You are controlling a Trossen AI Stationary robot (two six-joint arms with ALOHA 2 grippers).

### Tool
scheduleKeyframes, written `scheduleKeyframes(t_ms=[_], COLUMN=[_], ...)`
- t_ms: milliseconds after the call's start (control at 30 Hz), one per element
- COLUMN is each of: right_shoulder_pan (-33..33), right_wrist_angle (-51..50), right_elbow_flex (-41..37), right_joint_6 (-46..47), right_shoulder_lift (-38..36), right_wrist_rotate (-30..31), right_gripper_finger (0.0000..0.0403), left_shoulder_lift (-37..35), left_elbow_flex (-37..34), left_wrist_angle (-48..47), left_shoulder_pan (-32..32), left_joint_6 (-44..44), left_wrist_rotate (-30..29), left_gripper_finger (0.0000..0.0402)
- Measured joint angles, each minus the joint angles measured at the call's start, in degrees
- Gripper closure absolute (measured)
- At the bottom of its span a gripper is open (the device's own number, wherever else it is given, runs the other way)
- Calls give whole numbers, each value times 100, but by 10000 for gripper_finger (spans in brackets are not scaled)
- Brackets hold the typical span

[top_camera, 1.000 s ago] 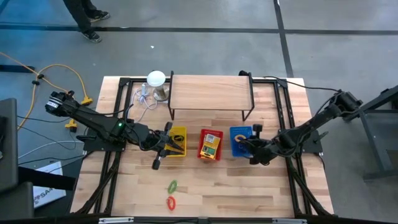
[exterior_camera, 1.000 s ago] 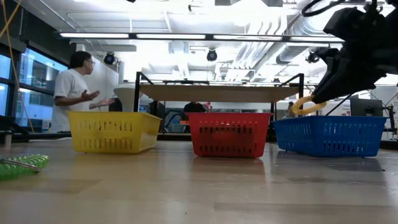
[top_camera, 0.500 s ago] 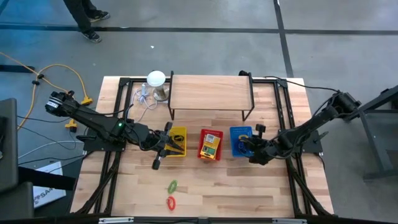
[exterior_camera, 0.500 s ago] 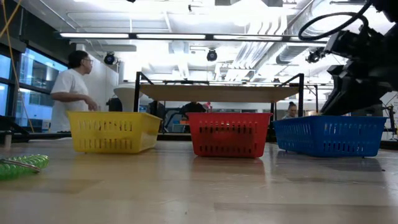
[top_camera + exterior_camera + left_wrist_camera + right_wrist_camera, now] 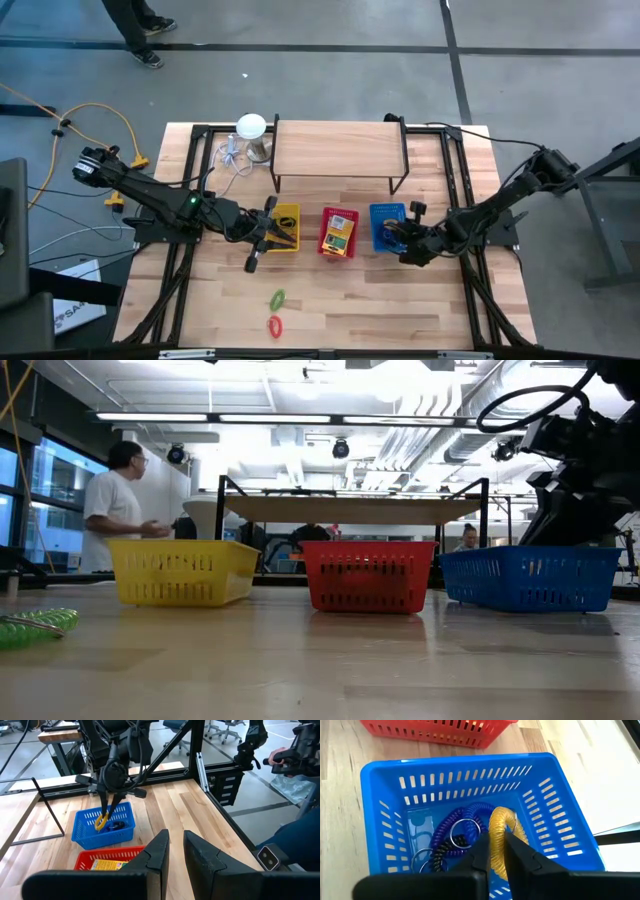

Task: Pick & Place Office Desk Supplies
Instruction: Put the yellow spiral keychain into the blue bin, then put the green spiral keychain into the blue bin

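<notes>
Worktop (image 5: 430, 300) of pale wood planks carries a low wooden shelf (image 5: 338, 150) near its far edge, with 3 baskets in a row in front of it, near the middle. The yellow basket (image 5: 285, 227) has the left gripper (image 5: 268, 234) at its left side, fingers drawn close with a narrow gap and nothing seen between them. The red basket (image 5: 339, 232) in the centre holds a yellow-and-green card box (image 5: 337, 240). The blue basket (image 5: 445, 810) is nearest the right edge; the right gripper (image 5: 493, 851) reaches down into it, its fingers pinched on a yellow coiled band (image 5: 501, 837). Below that band, on the basket floor, lie a dark blue coiled band (image 5: 462, 817) and a black one with metal rings. Toward the near edge, left of centre, lie a green band (image 5: 277, 298) and, just nearer, an orange band (image 5: 274, 325), apart from each other.
</notes>
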Motion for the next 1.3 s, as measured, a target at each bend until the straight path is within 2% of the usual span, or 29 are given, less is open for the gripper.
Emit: scheduleKeyframes(t_ms=[300,500,1067,1300], right_shoulder_pan=[0,0,-2,-2], right_wrist_angle=[72,72,467,896], right_elbow_flex=[7,7,7,7], right_joint_6=[0,-1,-22,-392], right_shoulder_lift=[0,0,0,-123], right_wrist_rotate=[11,13,37,80], right_gripper_finger=[327,308,309,311], left_shoulder_lift=[0,0,0,-1], left_elbow_flex=[-2,0,0,-1], left_wrist_angle=[0,0,0,0], left_shoulder_pan=[0,0,0,0], left_joint_6=[0,0,0,0], left_wrist_rotate=[0,0,0,0], left_gripper_finger=[347,347,347,347])
